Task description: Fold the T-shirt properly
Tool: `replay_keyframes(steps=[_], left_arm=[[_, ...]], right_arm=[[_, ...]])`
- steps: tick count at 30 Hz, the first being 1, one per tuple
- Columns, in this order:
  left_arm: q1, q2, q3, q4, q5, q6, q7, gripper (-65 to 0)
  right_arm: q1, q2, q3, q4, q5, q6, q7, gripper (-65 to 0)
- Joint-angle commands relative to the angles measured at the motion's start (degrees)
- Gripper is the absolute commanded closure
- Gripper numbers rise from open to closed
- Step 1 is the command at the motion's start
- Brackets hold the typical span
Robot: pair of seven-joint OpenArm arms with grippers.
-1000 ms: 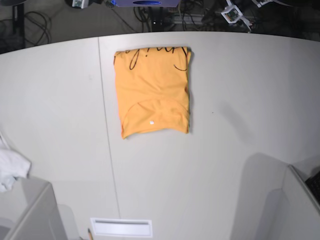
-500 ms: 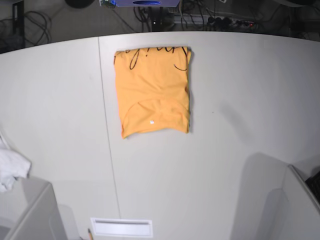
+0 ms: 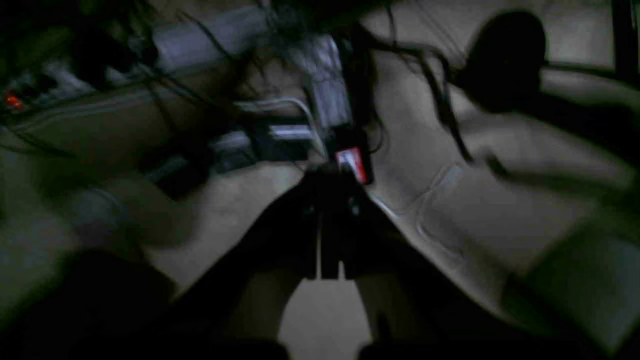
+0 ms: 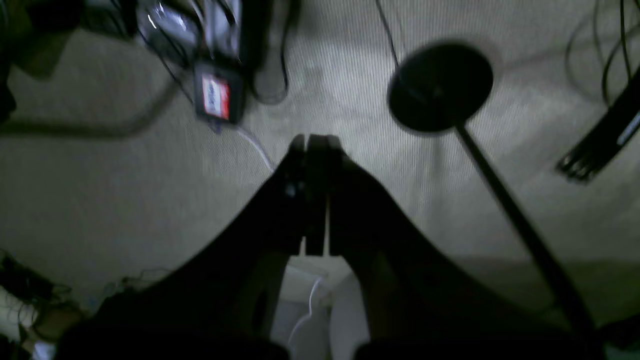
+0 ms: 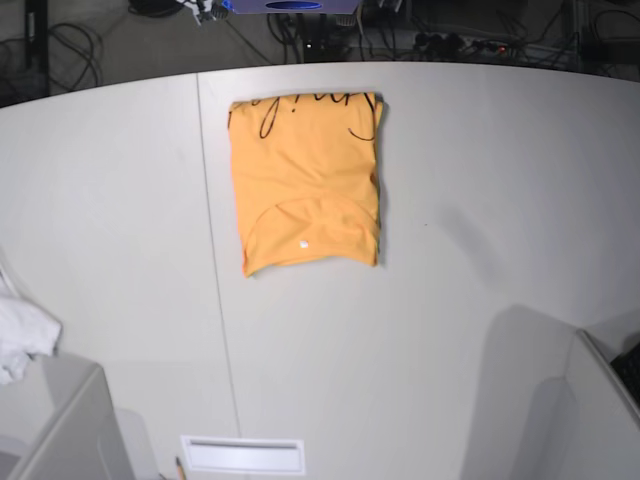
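Fabric folded into a neat upright rectangle, the T-shirt [image 5: 305, 185] lies flat toward the far edge of the pale table [image 5: 480, 200], a little left of the middle, with black script running along its far edge and the curved neckline with a small white tag showing near its near edge. Neither arm appears over the table in the base view; both wrist cameras look down at a dim carpeted floor instead, well away from the shirt. The left gripper [image 3: 330, 225] is clenched with its dark fingers pressed together on nothing, and the right gripper [image 4: 315, 195] is likewise pinched closed and empty. Bare tabletop spreads wide to the right of the shirt and on the near side; a seam in the table runs just to its left. A small white cloth [image 5: 22, 340] sits crumpled at the left edge, well apart from the shirt. Beyond the far edge lie tangled cables [image 5: 400, 30]. Below the right wrist stands a round black base with a pole [image 4: 440, 85].
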Motion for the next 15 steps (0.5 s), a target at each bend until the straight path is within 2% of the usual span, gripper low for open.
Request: replay_keyframes(steps=[1,5,15], left_arm=[[0.8,0.6,-0.1,0.0,0.1,-0.6,-0.5,0.0],[0.9,-0.1,-0.2,4.3,0.0,-0.6,-0.1,0.0],[0.1,-2.2,0.2,4.3,0.4,-0.6,0.0,0.0]], right_arm=[[0.6,-0.2,0.0,0.3,0.0,0.2,0.8,0.0],[0.7,-0.2,-0.1,0.3,0.0,0.2,0.8,0.0],[0.6,-0.3,0.1,0.7,0.2,0.1,1.0,0.0]])
